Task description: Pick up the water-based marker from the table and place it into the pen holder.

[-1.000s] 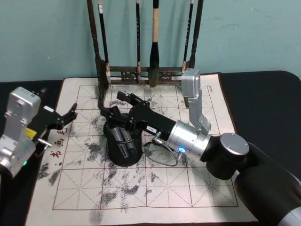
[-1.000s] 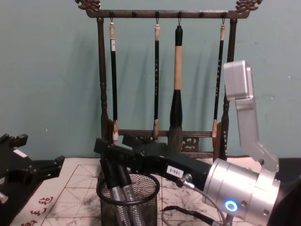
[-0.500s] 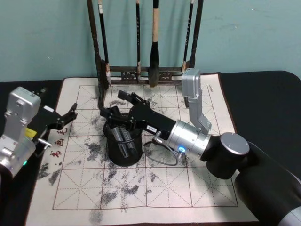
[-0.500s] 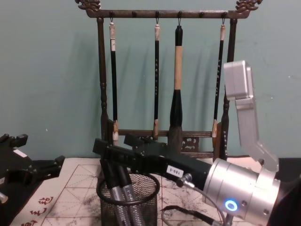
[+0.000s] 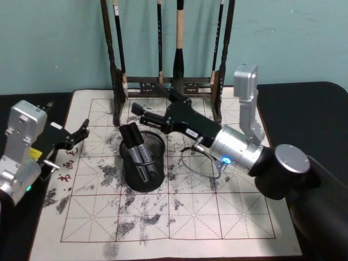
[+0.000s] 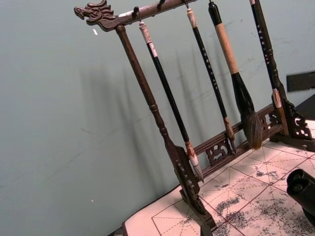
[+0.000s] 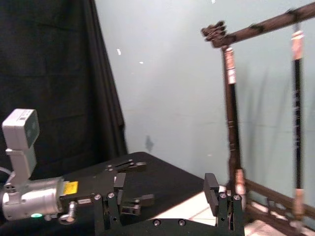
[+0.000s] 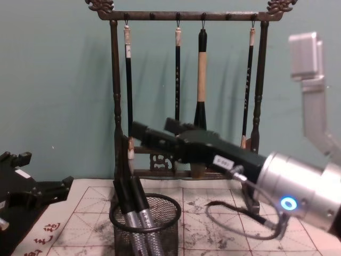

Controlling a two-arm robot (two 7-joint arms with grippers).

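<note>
Black mesh pen holder (image 5: 142, 162), head view centre-left, has two markers (image 5: 136, 149) inside. Right gripper (image 5: 142, 115) above-right, fingers spread, empty. Chest view: we judge placing done; next, retract. Left gripper (image 5: 76, 135) parked left, open.

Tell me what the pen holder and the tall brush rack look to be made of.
Pen holder: black metal wire mesh, apparently, matte; you can see through its wall to the markers inside. Brush rack: dark wood by its look, with turned posts and carved ends, slightly glossy.
</note>
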